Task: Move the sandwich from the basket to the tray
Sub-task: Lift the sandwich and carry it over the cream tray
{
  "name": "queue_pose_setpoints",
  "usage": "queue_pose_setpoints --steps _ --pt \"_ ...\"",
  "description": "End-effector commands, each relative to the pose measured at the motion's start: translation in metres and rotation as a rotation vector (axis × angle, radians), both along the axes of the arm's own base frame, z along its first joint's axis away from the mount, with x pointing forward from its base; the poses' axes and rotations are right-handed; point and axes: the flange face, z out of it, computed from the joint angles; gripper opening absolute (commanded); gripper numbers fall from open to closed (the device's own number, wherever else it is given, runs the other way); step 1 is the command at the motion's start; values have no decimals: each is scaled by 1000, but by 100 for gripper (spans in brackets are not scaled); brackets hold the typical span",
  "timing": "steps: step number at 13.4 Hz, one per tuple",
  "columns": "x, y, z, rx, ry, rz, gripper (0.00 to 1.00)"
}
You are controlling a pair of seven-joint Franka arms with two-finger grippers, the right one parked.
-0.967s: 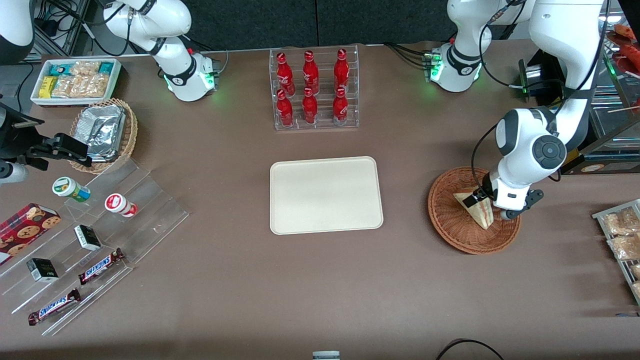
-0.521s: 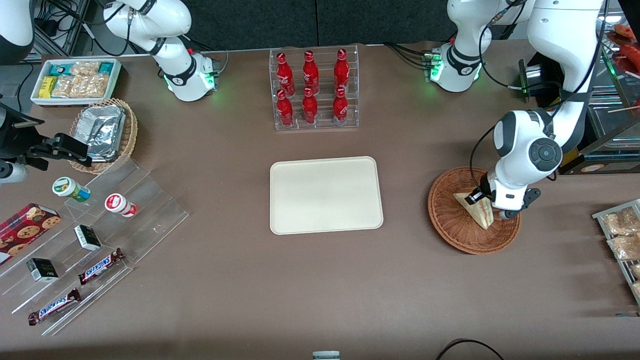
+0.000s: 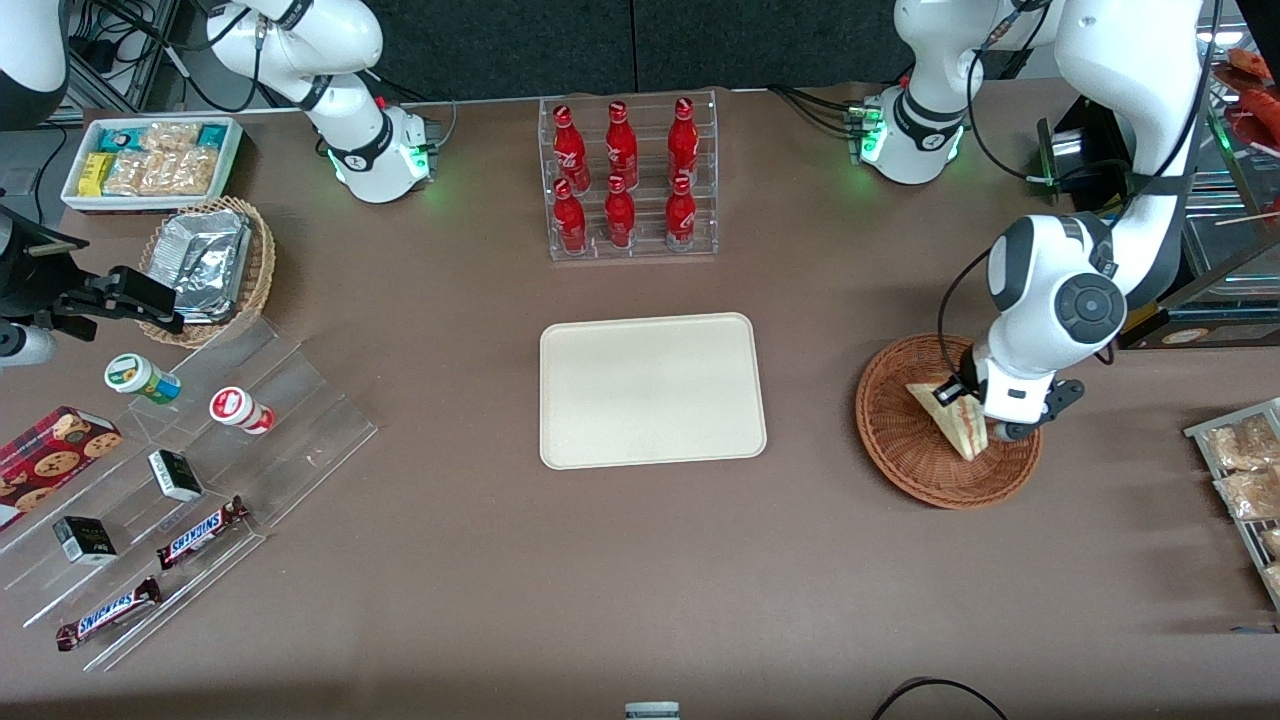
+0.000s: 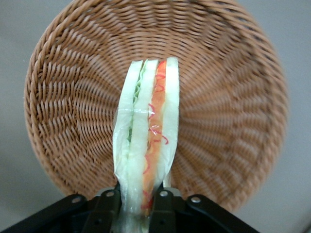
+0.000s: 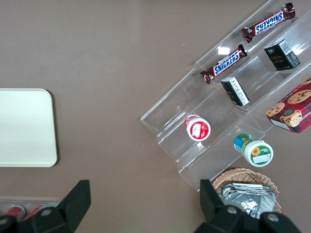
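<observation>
The sandwich (image 3: pixel 962 432), a pale bread wedge with red-orange and green filling, stands on edge over the round reddish-brown wicker basket (image 3: pixel 900 430) toward the working arm's end of the table. My left gripper (image 3: pixel 960 402) is shut on its wide end. In the left wrist view the sandwich (image 4: pixel 148 131) rises from between the black fingers (image 4: pixel 109 204), with the basket (image 4: pixel 73 97) under it and the gripper (image 4: pixel 142 206) clamped on the wrapped bread. The cream tray (image 3: pixel 652 390) lies bare at mid-table, apart from the basket. The right wrist view also catches the tray (image 5: pixel 24 127).
A clear rack of red bottles (image 3: pixel 628 180) stands farther from the camera than the tray. Snack packets on a wire rack (image 3: pixel 1240 470) sit at the working arm's end. Clear steps with snacks (image 3: pixel 170 470), a tan basket of foil packets (image 3: pixel 210 265) and a white bin (image 3: pixel 150 160) lie toward the parked arm's end.
The left arm's wrist has barely moved, and its gripper has closed on the sandwich. The sandwich stays over the basket.
</observation>
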Motion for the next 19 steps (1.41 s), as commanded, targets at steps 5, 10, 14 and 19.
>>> queue_pose_setpoints --steps 5,10,14,19 --pt "-7 -155 72 16 -31 -255 0" --pt "-15 -286 61 -17 -25 -410 0" --pt "-24 -382 24 -49 57 -467 0" --pt "-50 -437 -16 -54 81 -486 0"
